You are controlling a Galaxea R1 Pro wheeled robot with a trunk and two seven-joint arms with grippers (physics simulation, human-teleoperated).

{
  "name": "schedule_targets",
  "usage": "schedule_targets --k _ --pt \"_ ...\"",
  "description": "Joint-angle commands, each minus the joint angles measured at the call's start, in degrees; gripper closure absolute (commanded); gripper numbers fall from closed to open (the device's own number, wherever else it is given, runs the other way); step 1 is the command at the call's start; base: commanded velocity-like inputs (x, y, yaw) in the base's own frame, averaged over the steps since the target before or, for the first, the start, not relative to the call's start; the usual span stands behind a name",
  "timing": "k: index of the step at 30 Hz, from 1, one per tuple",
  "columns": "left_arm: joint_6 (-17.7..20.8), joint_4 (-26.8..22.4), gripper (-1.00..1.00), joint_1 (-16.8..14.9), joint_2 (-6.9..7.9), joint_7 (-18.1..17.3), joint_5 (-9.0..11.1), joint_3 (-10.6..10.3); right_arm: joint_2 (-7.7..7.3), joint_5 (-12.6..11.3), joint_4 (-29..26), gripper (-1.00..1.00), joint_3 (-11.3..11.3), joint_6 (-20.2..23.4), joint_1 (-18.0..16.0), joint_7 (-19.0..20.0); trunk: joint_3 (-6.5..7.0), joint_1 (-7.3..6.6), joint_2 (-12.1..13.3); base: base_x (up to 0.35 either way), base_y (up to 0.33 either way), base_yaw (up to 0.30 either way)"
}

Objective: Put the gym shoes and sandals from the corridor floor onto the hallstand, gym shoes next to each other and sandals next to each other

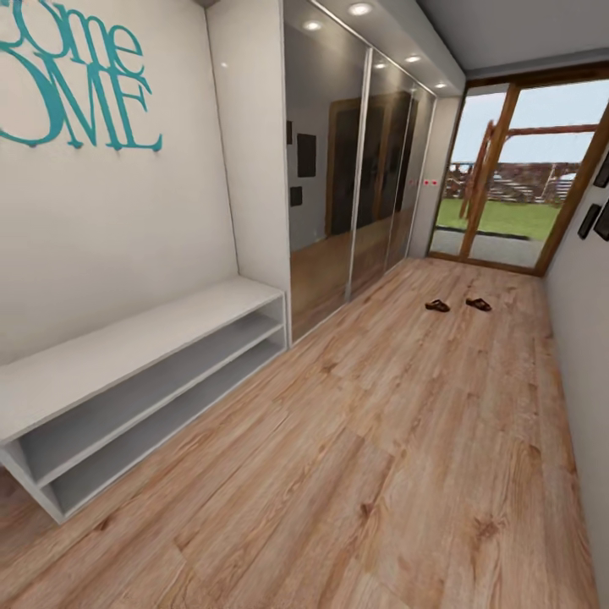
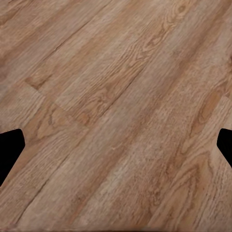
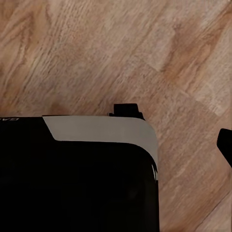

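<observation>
The two sandals (image 1: 458, 304) lie far down the corridor floor (image 1: 397, 457), side by side with a gap between them, near the glass door (image 1: 516, 169). In the head view a low pale shelf unit (image 1: 127, 381) with two open tiers stands against the wall at the left, beside mirrored wardrobe doors (image 1: 364, 169). The left wrist view shows bare planks between the left tool's (image 2: 116, 145) dark fingertips (image 2: 9, 150), set wide apart. The right wrist view adds the robot's black-and-grey body (image 3: 77, 174) over the planks; one fingertip (image 3: 226, 145) of the right tool shows, so I cannot tell its state.
</observation>
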Motion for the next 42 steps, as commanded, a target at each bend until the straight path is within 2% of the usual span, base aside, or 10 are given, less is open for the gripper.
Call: schedule_targets --k 1,13,42 --pt "-0.1 0.0 -1.00 0.0 0.00 0.0 0.0 0.0 0.02 0.0 0.0 -1.00 -0.2 -0.1 0.0 0.0 -0.10 0.00 0.0 0.000 0.000 0.259" --pt "-0.1 0.0 -1.00 0.0 0.00 0.0 0.0 0.1 -0.05 0.0 0.0 -1.00 -0.2 -0.1 0.0 0.0 -0.62 0.00 0.0 -0.054 -0.046 0.270" --pt "0.0 0.0 -1.00 0.0 -0.11 0.1 -0.1 -0.1 0.01 0.0 0.0 -1.00 -0.2 -0.1 0.0 0.0 -0.66 0.00 0.0 -0.001 -0.001 0.298"
